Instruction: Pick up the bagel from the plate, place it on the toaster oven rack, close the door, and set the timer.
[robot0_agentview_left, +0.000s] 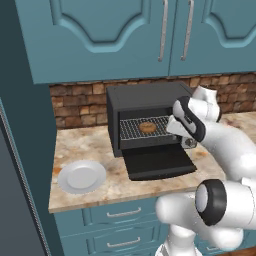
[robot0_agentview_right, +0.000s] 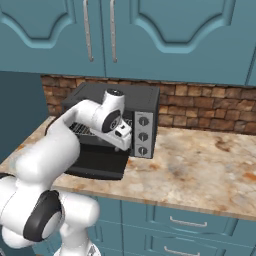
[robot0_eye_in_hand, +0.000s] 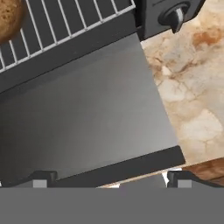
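bagel (robot0_agentview_left: 147, 127) already sitting on the rack (robot0_agentview_left: 131, 129), plate (robot0_agentview_left: 81, 176) left bare on the table | door (robot0_eye_in_hand: 87, 118) flopped down flat | pincer (robot0_eye_in_hand: 112, 178) wide open, empty, over the door's front edge, probably to flip it up

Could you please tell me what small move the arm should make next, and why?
Probably lower the open claw under the front edge of the flat black glass-windowed door to lift it: the golden-brown bagel already lies on the silver wire rack, and the door hangs open.
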